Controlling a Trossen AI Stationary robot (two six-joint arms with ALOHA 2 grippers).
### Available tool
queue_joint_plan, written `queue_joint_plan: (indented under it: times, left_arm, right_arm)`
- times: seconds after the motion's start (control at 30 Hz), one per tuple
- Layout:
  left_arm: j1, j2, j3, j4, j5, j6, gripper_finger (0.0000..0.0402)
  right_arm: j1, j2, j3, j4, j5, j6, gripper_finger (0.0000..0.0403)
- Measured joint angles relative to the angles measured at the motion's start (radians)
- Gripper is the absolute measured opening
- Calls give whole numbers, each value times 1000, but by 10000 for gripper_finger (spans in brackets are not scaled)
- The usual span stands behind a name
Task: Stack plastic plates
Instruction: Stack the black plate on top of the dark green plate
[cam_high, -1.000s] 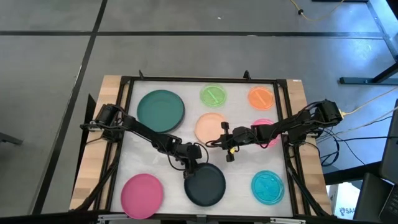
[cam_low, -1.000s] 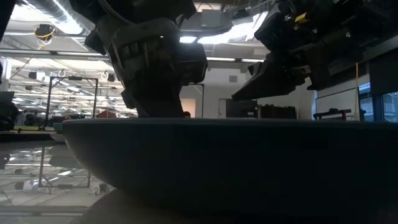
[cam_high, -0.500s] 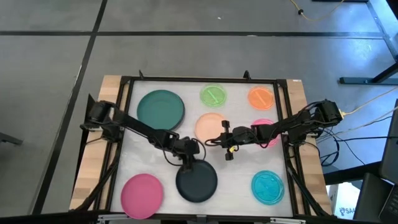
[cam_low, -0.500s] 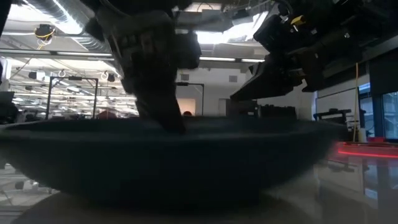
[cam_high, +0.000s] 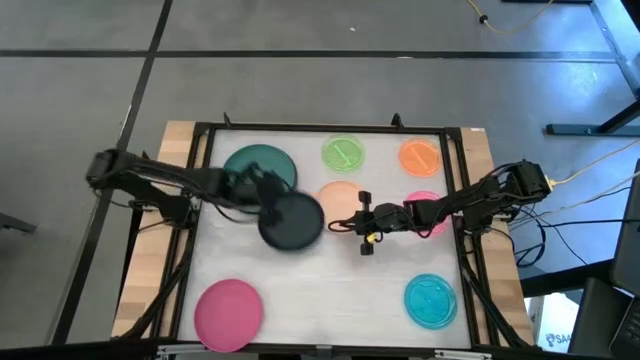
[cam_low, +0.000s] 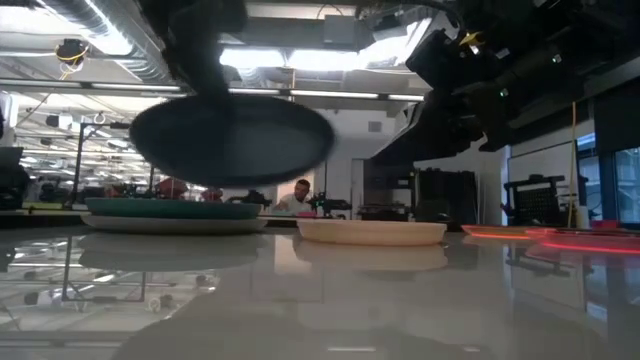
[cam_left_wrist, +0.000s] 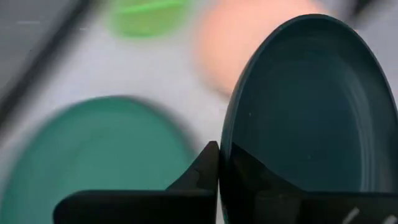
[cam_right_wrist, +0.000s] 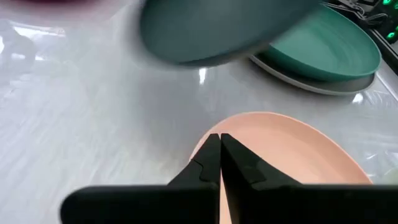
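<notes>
My left gripper (cam_high: 266, 198) is shut on the black plate (cam_high: 293, 221), held in the air beside the dark teal plate (cam_high: 252, 166). The teal plate rests on a grey plate (cam_right_wrist: 311, 83). The peach plate (cam_high: 338, 199) lies at mid-table. My right gripper (cam_high: 364, 226) is shut and empty, raised over the peach plate's right edge (cam_right_wrist: 286, 146). Green (cam_high: 343, 153), orange (cam_high: 420, 157), cyan (cam_high: 431, 300) and pink (cam_high: 228, 310) plates lie flat on the table. The magenta plate (cam_high: 428, 200) is partly hidden under my right arm. My left gripper pinches the black plate's rim (cam_left_wrist: 224, 155) between its two fingers, one finger (cam_left_wrist: 200, 175) on the outside and one on the inner face. The fingers come from the table's left side. The plate is lifted clear of the table and clearly tilted (cam_low: 230, 140).
The table's black frame (cam_high: 300, 128) runs round the white surface. Bare surface lies at the near centre (cam_high: 330, 300). Cables hang off the table's right side (cam_high: 560, 215). A person shows in the room far behind (cam_low: 298, 195).
My left gripper has lifted the black plate off the table's near centre and carried it up and toward the far left, next to the dark teal plate. The plate is now clear of the table. The gripper stays shut on its rim.
</notes>
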Motion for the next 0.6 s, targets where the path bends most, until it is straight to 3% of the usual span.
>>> queue_joint_plan:
  times: [0.3, 0.6]
  left_arm:
    - [282, -204, 0, -232, -279, 8, 10]
    - [519, -154, -21, -240, -176, 132, 10]
  right_arm:
    - [0, 0, 0, 6, 0, 0, 5]
    - [0, 0, 0, 6, 0, 0, 5]
